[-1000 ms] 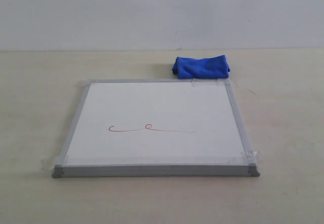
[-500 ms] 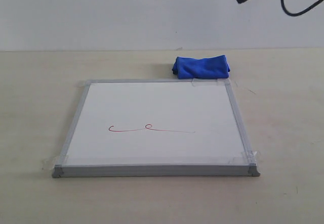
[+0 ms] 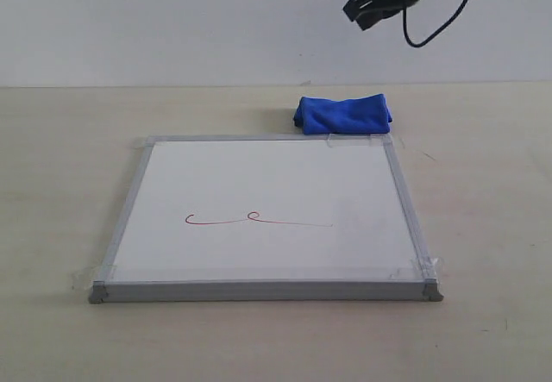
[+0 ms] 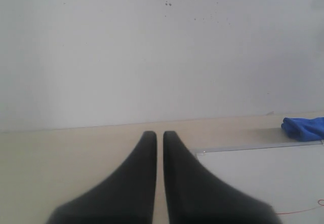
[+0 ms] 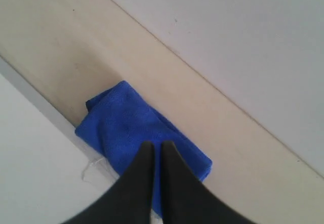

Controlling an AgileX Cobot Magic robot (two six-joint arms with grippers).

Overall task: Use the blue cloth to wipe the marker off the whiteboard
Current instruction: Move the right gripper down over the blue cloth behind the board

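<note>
The whiteboard (image 3: pixel 267 175) lies flat on the table, with the red marker line (image 3: pixel 259 221) across its near middle. The blue cloth (image 3: pixel 343 113) sits as a rumpled bundle on the table just behind the board's far right corner. My right gripper (image 3: pixel 357 14) hangs high above the cloth, shut and empty; in its wrist view its tips (image 5: pixel 154 144) stand over the blue cloth (image 5: pixel 121 123) beside the whiteboard (image 5: pixel 30 148). The left gripper (image 4: pixel 159 134) is shut, high over the table beside the whiteboard (image 4: pixel 263 178); the blue cloth (image 4: pixel 305 128) lies far off. It does not show in the exterior view.
The beige table (image 3: pixel 60 140) runs back to a plain white wall (image 3: pixel 172 20). Clear tape (image 3: pixel 414 270) holds the board's corners down. A black cable (image 3: pixel 431 33) loops from the right arm.
The right arm has come in from the upper right and moved left and down, to a spot above the cloth. Board, marker line and cloth have not moved.
</note>
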